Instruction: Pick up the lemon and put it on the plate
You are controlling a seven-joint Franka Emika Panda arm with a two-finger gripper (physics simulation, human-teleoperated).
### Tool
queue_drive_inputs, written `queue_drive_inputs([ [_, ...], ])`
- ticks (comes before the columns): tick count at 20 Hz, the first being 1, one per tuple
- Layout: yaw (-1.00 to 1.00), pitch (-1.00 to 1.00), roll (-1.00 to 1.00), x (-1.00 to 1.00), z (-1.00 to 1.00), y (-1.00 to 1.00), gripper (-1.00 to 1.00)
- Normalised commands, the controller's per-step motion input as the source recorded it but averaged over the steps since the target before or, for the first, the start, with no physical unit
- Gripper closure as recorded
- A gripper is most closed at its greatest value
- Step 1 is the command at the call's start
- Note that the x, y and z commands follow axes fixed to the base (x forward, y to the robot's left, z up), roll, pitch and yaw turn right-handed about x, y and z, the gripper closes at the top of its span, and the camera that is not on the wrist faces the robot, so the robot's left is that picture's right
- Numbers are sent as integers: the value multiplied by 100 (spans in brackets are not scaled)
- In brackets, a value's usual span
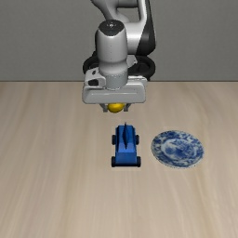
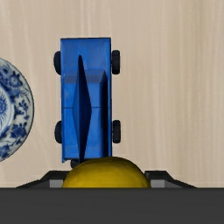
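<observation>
The gripper [image 2: 105, 182] is closed to about the lemon's width. Its fingers [image 2: 163, 178] sit against both sides of the lemon [image 2: 105, 170], so the grasp looks made. The lemon is off the table [image 1: 46, 167]. Just past it is a blue toy car [image 2: 87, 96], lying lengthwise away from the hand. Beyond that, to one side of the car, the blue-patterned plate [image 2: 10, 109] has nothing on it. Carrying past the car and setting the lemon down are still to do.
</observation>
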Motion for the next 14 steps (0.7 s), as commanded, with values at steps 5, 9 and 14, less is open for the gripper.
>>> queue_drive_inputs([
  [5, 0, 0, 0, 0, 0, 100, 100],
  [9, 0, 0, 0, 0, 0, 100, 100],
  [14, 0, 0, 0, 0, 0, 100, 100],
])
